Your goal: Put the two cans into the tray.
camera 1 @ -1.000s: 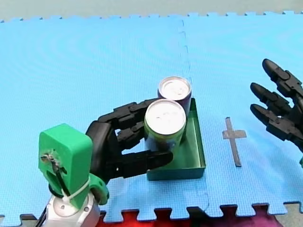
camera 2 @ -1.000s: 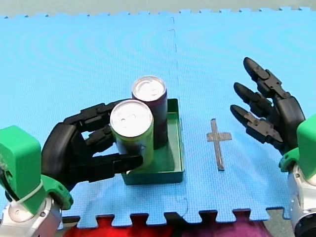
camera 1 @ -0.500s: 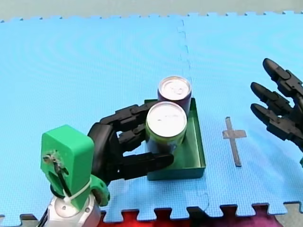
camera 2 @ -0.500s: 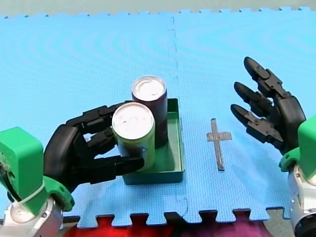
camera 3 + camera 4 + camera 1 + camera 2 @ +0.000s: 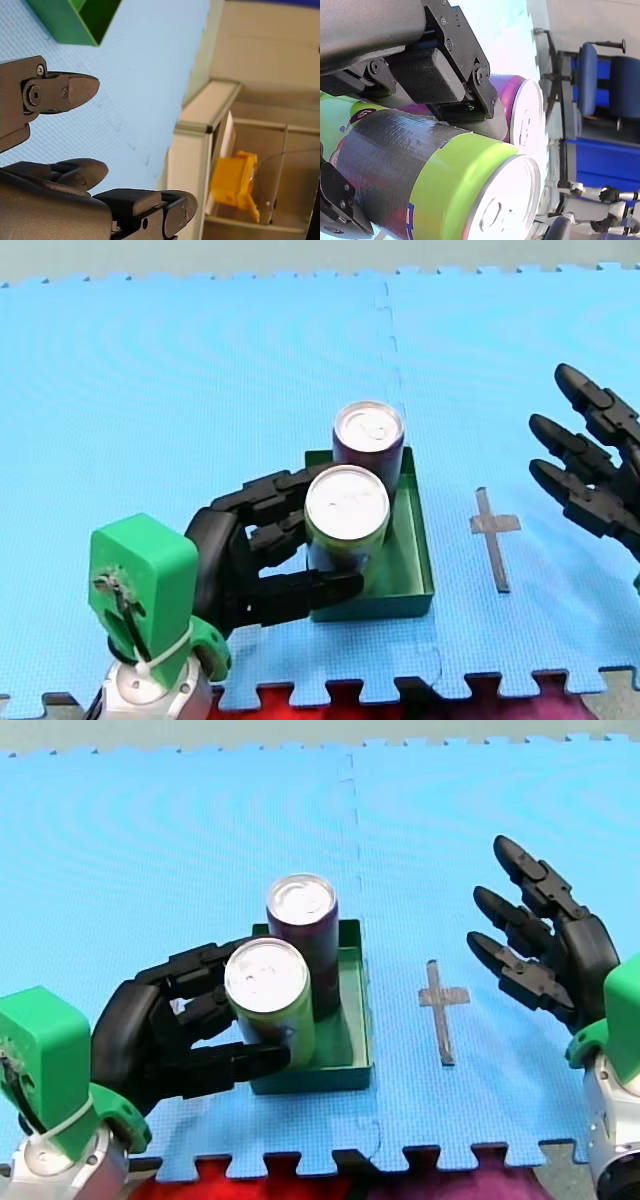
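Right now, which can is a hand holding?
The green can, nearer the robot: fingers of the left hand wrap it at the tray. The purple can stands ungripped behind it. The right hand is off to the side.

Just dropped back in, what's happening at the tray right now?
The left hand is closed around the green can, holding it upright at the near end of the green tray, just in front of the purple can, which already stands in the tray. Whether the green can's base touches the tray floor cannot be seen. The right hand holds nothing, off to the right above the blue mat, beyond the grey tape cross.
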`<state>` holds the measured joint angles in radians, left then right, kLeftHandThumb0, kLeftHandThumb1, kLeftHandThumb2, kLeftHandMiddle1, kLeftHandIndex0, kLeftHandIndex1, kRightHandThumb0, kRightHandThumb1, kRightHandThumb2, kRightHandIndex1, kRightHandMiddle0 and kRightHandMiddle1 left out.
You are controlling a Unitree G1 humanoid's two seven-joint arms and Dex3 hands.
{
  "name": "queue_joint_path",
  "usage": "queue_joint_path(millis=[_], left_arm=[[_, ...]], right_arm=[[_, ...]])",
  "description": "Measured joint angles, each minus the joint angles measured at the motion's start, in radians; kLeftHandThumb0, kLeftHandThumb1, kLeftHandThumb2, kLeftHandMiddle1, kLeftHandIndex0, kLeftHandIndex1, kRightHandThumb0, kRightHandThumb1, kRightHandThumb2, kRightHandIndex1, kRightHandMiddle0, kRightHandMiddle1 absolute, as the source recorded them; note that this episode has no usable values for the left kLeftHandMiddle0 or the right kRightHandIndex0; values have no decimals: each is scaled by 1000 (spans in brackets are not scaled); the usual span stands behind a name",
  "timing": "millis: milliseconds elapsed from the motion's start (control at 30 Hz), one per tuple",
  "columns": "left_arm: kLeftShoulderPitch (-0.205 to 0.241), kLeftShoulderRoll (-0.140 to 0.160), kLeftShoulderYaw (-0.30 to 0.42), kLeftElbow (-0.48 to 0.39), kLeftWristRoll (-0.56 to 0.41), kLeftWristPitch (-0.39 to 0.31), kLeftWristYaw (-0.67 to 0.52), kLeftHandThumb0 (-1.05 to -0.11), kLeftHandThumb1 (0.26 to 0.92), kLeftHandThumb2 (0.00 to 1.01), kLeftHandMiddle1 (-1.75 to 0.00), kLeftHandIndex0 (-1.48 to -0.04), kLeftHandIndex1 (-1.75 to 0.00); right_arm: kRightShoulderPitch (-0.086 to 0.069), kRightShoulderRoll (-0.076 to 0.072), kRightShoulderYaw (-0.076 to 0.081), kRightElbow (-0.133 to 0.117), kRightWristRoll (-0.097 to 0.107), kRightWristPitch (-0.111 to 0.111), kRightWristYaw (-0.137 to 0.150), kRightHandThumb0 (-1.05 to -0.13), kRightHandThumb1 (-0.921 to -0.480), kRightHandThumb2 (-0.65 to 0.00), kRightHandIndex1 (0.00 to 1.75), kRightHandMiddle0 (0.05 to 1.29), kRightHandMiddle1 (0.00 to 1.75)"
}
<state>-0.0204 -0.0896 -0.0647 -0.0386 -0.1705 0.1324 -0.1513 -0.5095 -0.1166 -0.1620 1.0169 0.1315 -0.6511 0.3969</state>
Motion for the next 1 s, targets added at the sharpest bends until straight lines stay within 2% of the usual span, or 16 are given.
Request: queue_joint_path(millis=[767,1000], left_arm=[[8,2,0,0,4,-1,0,-364,757,0,0,-1273,0],[9,11,-18,-13,77,0,48,-361,759,1,0,-1271,0]], right_arm=[[5,1,-1,-1,3,-18,8,-1048,-921,-257,4,310,2],[6,3,-1,0,3,-22,10,-1048,-921,-257,3,310,1]])
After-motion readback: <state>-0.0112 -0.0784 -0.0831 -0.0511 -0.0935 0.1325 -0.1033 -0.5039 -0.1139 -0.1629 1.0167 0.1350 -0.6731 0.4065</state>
